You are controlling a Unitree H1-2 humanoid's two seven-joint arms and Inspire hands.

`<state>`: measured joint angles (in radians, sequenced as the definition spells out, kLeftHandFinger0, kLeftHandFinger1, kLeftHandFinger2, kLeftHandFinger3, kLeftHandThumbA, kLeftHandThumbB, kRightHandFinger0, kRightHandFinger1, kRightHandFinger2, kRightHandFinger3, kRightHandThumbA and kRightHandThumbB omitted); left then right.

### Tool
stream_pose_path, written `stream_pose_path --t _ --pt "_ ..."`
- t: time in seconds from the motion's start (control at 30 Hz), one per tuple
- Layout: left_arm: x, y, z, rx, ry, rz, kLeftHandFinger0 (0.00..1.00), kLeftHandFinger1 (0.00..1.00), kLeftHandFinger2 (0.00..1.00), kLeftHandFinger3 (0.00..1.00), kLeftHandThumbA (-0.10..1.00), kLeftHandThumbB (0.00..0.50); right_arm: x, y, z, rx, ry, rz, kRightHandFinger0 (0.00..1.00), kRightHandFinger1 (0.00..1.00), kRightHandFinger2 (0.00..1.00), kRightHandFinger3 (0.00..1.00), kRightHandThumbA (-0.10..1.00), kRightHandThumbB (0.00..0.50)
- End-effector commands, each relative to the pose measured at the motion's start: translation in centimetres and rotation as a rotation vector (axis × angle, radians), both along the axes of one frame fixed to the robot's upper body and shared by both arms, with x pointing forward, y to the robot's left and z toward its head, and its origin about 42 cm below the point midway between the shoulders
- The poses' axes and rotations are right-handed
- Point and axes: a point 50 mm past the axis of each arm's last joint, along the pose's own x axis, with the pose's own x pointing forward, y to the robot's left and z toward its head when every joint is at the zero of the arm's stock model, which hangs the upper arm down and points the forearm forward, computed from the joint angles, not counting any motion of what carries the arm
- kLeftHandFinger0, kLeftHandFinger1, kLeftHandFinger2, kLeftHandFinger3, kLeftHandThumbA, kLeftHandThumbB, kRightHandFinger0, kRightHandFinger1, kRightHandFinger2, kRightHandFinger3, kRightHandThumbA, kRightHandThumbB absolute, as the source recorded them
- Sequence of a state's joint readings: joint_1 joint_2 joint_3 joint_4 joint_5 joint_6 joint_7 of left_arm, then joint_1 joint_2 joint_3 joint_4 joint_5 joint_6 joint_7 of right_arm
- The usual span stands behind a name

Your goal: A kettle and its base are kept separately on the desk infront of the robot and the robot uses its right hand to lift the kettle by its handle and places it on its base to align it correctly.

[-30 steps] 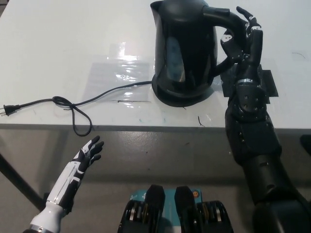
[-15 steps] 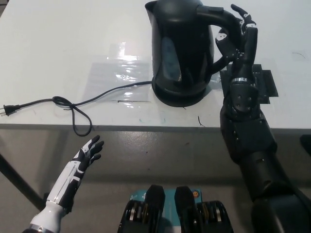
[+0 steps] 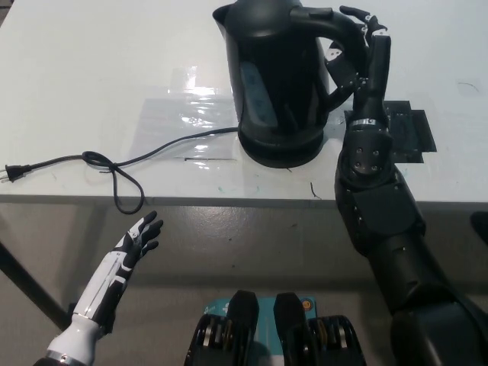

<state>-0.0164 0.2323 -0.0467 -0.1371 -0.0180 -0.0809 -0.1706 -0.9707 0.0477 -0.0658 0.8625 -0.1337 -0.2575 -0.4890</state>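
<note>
1. The black kettle (image 3: pixel 271 72) stands on its round base (image 3: pixel 280 146) on the white desk (image 3: pixel 91 69).
2. The black right hand (image 3: pixel 356 55) is wrapped around the kettle's handle (image 3: pixel 324 19), on the right side of the kettle.
3. A black power cord (image 3: pixel 114 164) runs left from the base and ends in a plug (image 3: pixel 15 172).
4. A patch of black tape (image 3: pixel 400 131) lies right of the base.
5. The white left hand (image 3: pixel 136 240) rests below the desk edge, left of the kettle, fingers spread and holding nothing.
</note>
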Motion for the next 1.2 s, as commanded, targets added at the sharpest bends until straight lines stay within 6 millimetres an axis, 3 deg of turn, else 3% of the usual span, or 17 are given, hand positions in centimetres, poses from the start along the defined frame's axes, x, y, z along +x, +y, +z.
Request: stream_pose_path --t 0.0,0.17,0.37,0.6,0.8,0.9,0.93,0.97,1.17 --pt "0.6 0.3 1.5 0.021 -0.058 -0.03 1.0 1.0 1.0 1.0 1.0 0.123 0.2 2.6 5.1 0.026 -0.19 0.048 0.0 0.13 0.56 0.69 -0.1 0.145" --pt "0.6 0.4 1.6 0.02 -0.062 -0.031 1.0 1.0 1.0 1.0 1.0 0.113 0.2 2.4 4.7 0.016 -0.176 0.047 0.0 0.14 0.57 0.71 -0.1 0.141" --pt "0.7 0.4 1.5 0.022 -0.063 -0.027 1.0 1.0 1.0 1.0 1.0 0.106 0.1 1.9 3.8 0.051 -0.178 0.049 0.0 0.1 0.52 0.66 -0.1 0.139" --pt "0.5 0.4 1.3 0.009 -0.055 -0.026 1.0 1.0 1.0 1.0 1.0 0.11 -0.2 1.0 2.5 0.099 -0.138 0.059 0.0 0.14 0.6 0.73 -0.1 0.119" --pt "0.6 0.4 1.3 0.018 -0.057 -0.023 1.0 1.0 1.0 1.0 1.0 0.099 0.0 -1.1 1.7 0.106 -0.14 0.032 0.0 0.18 0.66 0.75 -0.1 0.124" --pt "0.5 0.4 1.3 0.015 -0.056 -0.019 1.0 1.0 1.0 1.0 1.0 0.098 -0.1 -2.5 1.6 0.05 -0.133 -0.033 0.0 0.17 0.63 0.74 -0.1 0.123" --pt "0.5 0.4 1.2 0.013 -0.056 -0.018 1.0 1.0 1.0 1.0 1.0 0.097 -0.2 -2.7 1.6 0.059 -0.138 -0.031 0.0 0.16 0.63 0.73 -0.1 0.102" --pt "0.5 0.4 1.2 0.012 -0.054 -0.018 1.0 1.0 1.0 1.0 1.0 0.096 -0.2 -2.8 1.5 0.062 -0.139 -0.032 0.0 0.18 0.64 0.74 -0.1 0.121" --pt "0.4 0.3 1.1 0.009 -0.053 -0.024 1.0 1.0 1.0 1.0 1.0 0.083 -0.9 -3.8 0.8 0.096 -0.144 -0.042 0.0 0.18 0.64 0.74 -0.1 0.126"
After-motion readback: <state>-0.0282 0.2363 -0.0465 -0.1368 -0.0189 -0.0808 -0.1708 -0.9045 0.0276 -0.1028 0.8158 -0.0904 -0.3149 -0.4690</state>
